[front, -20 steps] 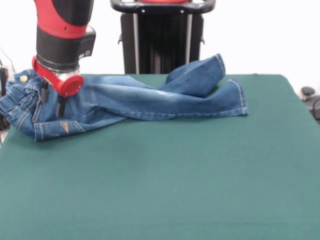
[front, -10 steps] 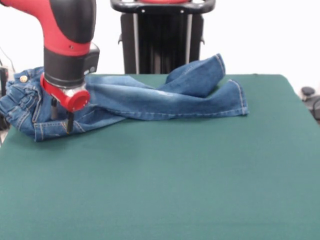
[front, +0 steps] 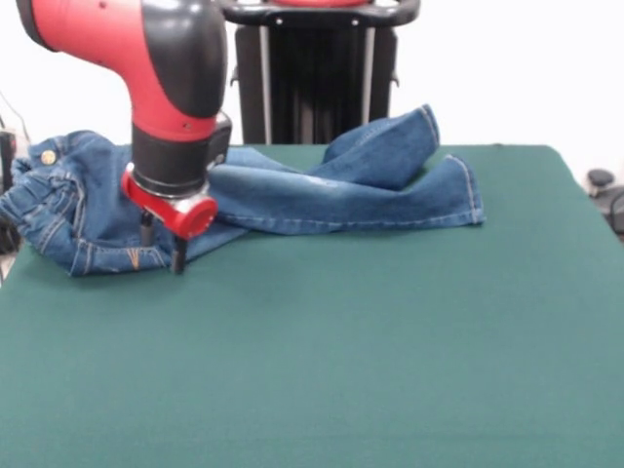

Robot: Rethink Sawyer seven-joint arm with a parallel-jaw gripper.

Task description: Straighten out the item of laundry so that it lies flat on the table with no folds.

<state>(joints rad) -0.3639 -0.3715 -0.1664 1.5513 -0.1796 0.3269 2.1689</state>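
The blue denim jeans [front: 322, 195] lie crumpled along the far side of the green table [front: 370, 351]. The waist, with its metal button [front: 47, 157], is bunched at the far left corner. The legs run right, one folded back over the other near the hems [front: 429, 146]. My gripper [front: 163, 249] points down over the hip part, close to the jeans' near edge. Its two dark fingers [front: 179, 255] stand apart, one tip over the denim, the other just past its near edge. Whether they touch the cloth is not clear.
The robot's black pedestal [front: 312, 78] stands behind the table's far edge. The jeans' waist overhangs the table's left edge. A dark object [front: 604, 185] sits beyond the right edge. Green cloth stretches wide in front of the jeans.
The arm has swung to the right and towards the camera, from over the waistband to the hip's near edge. The waist part has shifted slightly right.
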